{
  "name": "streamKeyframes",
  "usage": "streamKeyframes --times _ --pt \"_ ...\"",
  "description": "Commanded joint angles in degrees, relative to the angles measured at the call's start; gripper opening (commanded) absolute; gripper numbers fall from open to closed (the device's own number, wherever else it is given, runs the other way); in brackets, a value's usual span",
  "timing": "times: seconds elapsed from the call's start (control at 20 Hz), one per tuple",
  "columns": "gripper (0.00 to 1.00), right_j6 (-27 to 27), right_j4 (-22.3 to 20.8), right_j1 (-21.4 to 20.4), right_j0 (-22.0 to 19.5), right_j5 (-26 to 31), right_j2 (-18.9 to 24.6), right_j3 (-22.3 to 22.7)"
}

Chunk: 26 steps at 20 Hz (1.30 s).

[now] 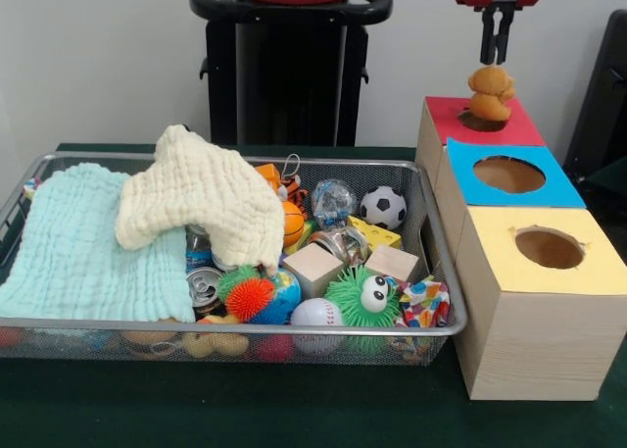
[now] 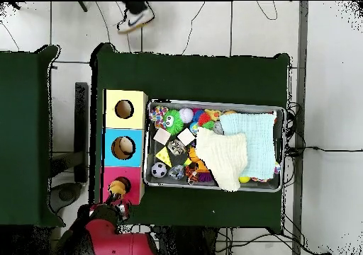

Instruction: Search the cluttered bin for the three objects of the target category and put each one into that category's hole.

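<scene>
Lighting: even, diffuse, bright; source direction cannot be told. No hard shadows. Front view: soft shadow under the wire basket point(image 1: 431, 316) along the near edge of the tabletop point(image 1: 294, 409), and beside the wooden boxes point(image 1: 539, 311) at the right edge. Dark green cloth reads nearly black. Small glare spots on the cans point(image 1: 204, 289) and on the clear plastic ball point(image 1: 333, 201). Focus mildly soft throughout; plush toy point(image 1: 490, 92) at the far right corner lacks fine detail. Overhead view: floor point(image 2: 213, 25) washed out to white; small items in the basket hard to resolve.
</scene>
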Motion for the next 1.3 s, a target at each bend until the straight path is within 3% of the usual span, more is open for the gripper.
streamKeyframes --times 0.05,0.3,0.8,1.3 --pt "0.00 11.82 2.81 2.24 -1.09 1.29 2.09 -4.64" --pt "0.00 11.48 2.10 2.49 -2.80 -0.50 3.32 -3.82" --pt "0.00 11.18 0.61 3.32 -2.70 -2.43 1.23 -3.40" --pt "0.00 12.05 1.07 2.93 -3.15 -2.87 1.99 -2.05"
